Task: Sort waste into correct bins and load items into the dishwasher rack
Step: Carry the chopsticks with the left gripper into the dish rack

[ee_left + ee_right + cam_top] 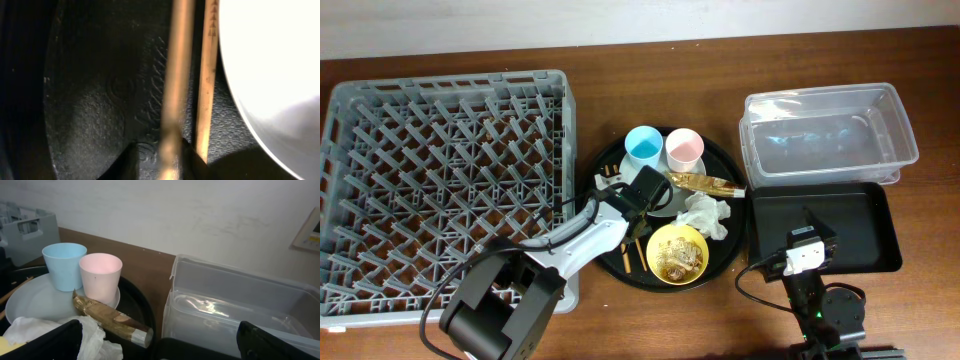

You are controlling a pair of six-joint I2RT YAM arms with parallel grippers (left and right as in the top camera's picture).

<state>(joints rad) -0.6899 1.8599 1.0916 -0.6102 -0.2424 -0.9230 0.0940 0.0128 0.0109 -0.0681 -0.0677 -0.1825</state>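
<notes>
My left gripper is low over the round black tray, closing on one wooden chopstick. The other chopstick lies beside the pale plate. Chopstick ends show in the overhead view. The blue cup and pink cup stand on the plate. The gold-brown wrapper, white napkin and yellow bowl with food scraps lie nearby. My right gripper is open and empty over the black rectangular tray.
The grey dishwasher rack fills the left side. The clear tub stands behind the black rectangular tray. The right wrist view shows the cups, wrapper and napkin to its left.
</notes>
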